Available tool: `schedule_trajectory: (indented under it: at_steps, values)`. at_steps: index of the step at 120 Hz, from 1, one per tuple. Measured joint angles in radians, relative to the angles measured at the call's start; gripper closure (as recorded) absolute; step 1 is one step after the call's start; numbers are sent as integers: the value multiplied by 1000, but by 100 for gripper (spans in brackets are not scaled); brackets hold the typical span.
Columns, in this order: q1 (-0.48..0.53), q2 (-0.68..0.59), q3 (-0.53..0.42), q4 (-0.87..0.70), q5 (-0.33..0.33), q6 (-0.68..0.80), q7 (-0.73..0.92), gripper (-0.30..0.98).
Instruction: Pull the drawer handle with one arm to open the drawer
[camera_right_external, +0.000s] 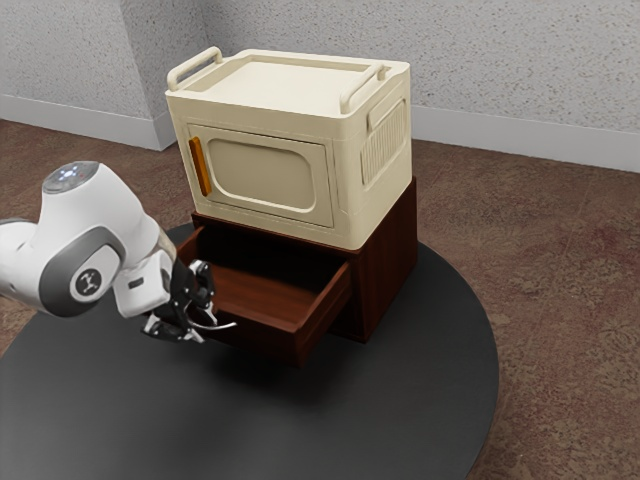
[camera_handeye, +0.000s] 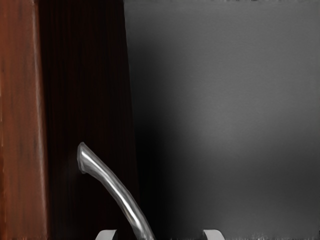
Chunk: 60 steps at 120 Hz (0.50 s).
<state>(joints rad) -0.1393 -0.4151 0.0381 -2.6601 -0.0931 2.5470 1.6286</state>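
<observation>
Red-brown drawer (camera_right_external: 255, 292), standing open, curved silver handle (camera_handeye: 117, 190)

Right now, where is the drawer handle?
Left of centre in the exterior view, the silver handle curves out from the front of the pulled-out drawer, right at the gripper.
</observation>
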Motion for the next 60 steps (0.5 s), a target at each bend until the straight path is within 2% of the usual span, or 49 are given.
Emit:
schedule_trajectory:
  at_steps: [9,21,31,40,48,60]
  values:
    - [-8,-58,-2,24,-2,-55,-5,49]
    - [-9,-66,-3,255,-3,-270,-28,44]
    - [25,64,1,581,18,-476,-47,31]
    - [46,187,3,826,85,-628,-74,22]
    - [63,227,9,912,123,-724,-117,16]
    - [69,245,14,943,146,-820,-185,10]
